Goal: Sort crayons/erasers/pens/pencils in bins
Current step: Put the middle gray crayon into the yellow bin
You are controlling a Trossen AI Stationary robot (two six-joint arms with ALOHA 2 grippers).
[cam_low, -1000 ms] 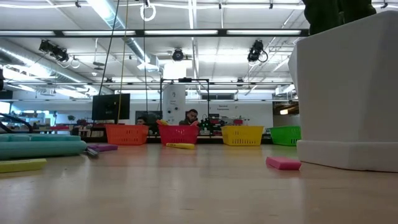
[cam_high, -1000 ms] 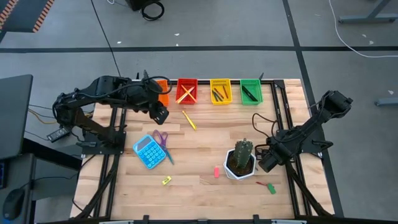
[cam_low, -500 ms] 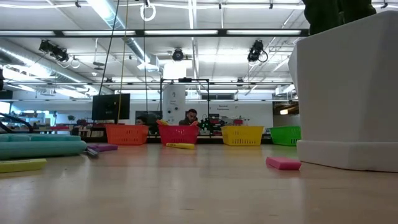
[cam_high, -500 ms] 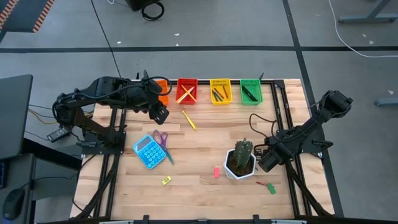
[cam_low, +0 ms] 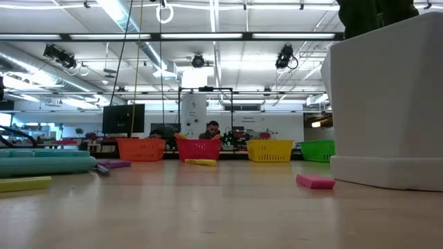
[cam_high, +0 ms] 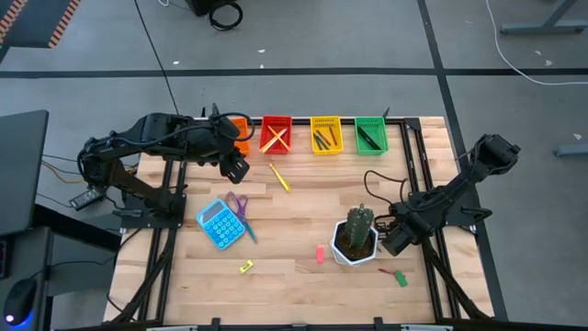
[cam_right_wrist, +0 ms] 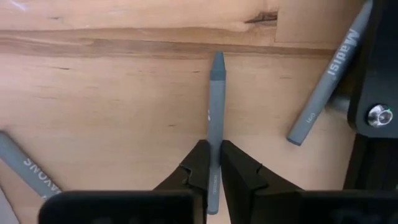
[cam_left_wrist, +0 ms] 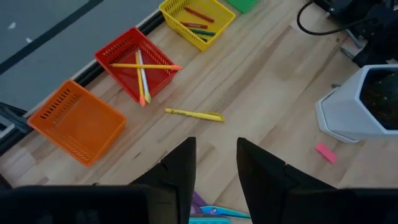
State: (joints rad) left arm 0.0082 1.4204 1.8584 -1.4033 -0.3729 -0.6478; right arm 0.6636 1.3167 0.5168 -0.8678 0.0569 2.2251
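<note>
Four bins stand in a row at the far edge: orange [cam_high: 242,130], red [cam_high: 277,134], yellow [cam_high: 325,135] and green [cam_high: 370,134]. The red bin holds pencils [cam_left_wrist: 142,68]. A yellow stick [cam_high: 279,176] lies in front of the red bin. A pink eraser [cam_high: 320,254] and a yellow-green eraser [cam_high: 245,268] lie near the front. My left gripper [cam_left_wrist: 214,168] hovers open near the orange bin with nothing between its fingers. My right gripper [cam_right_wrist: 213,171], right of the cactus pot [cam_high: 356,237], is shut on a grey crayon [cam_right_wrist: 215,112]. My right gripper pinches the grey crayon's two long sides [cam_right_wrist: 214,163] between its two fingers, toward the end away from the pointed tip [cam_right_wrist: 217,61]. The crayon lies flat on the wooden table top.
Two more grey crayons [cam_right_wrist: 323,87] [cam_right_wrist: 25,165] lie beside the held one. A blue calculator [cam_high: 218,223] and scissors [cam_high: 241,211] lie at the left. Small red and green pieces [cam_high: 399,276] sit near the front right. Black frame rails run along both table sides.
</note>
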